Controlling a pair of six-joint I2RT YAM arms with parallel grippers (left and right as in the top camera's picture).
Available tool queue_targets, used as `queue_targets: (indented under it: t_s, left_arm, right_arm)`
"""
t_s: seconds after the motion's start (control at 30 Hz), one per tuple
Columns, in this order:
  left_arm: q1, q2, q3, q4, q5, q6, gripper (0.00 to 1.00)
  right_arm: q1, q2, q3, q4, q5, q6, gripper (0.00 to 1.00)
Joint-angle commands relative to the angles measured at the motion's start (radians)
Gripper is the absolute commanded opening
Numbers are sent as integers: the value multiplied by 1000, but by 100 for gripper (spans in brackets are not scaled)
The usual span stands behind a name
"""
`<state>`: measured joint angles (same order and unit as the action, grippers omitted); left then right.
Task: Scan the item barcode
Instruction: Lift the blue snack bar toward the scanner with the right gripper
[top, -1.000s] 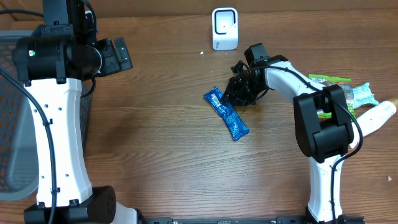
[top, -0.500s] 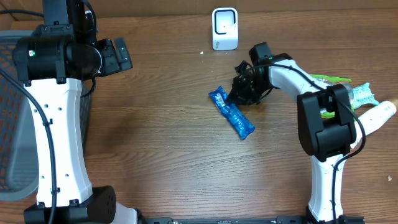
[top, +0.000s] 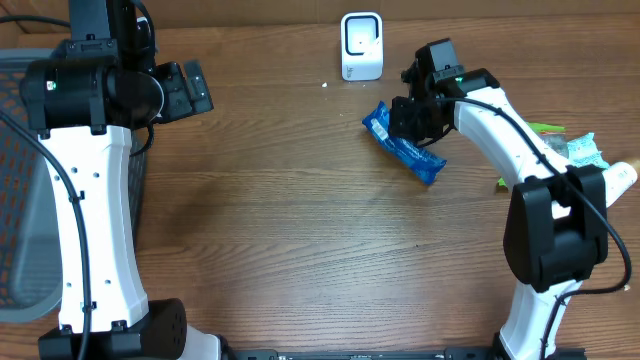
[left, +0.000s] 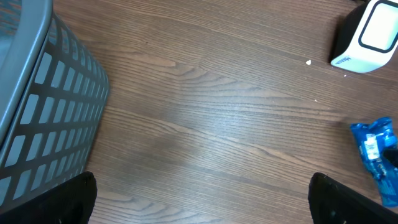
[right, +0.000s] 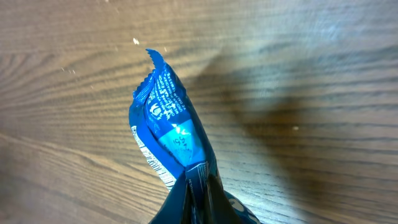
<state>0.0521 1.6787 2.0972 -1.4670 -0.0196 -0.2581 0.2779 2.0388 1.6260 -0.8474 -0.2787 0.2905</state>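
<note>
The item is a long blue snack packet, and my right gripper is shut near one end. The packet hangs just right of and in front of the white barcode scanner at the back of the table. In the right wrist view the blue packet rises from the pinched jaws of my right gripper, with a striped white edge at its lower left. My left gripper stands open at the far left, well away. The left wrist view shows the left gripper wide open over bare wood, the scanner and the packet at the right.
A grey mesh basket sits at the table's left edge, also in the left wrist view as the basket. Several other packets and a white object lie at the right edge.
My right gripper has shut on the blue packet and carried it up and to the right, closer to the scanner. The left arm has not moved.
</note>
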Motion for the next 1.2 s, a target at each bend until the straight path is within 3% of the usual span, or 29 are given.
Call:
queue_targets:
  t_s: [0.0, 0.2, 0.47, 1.0, 1.17]
  left_arm:
    - [-7, -3, 18, 2, -6, 11, 100]
    - [-7, -3, 19, 2, -6, 11, 100]
    - [-7, -3, 18, 2, -6, 11, 100]
    - [-7, -3, 18, 2, -6, 11, 100]
    - [-7, -3, 19, 2, -6, 11, 100]
  right_arm:
    - [19, -47, 31, 11, 50, 57, 4]
    - [19, -87, 32, 48, 24, 107, 4]
    - [-29, -236, 120, 53, -283, 121, 4]
    - [-112, -285, 129, 239, -328, 374, 4]
    - [-106, -285, 130, 344, -320, 395, 4]
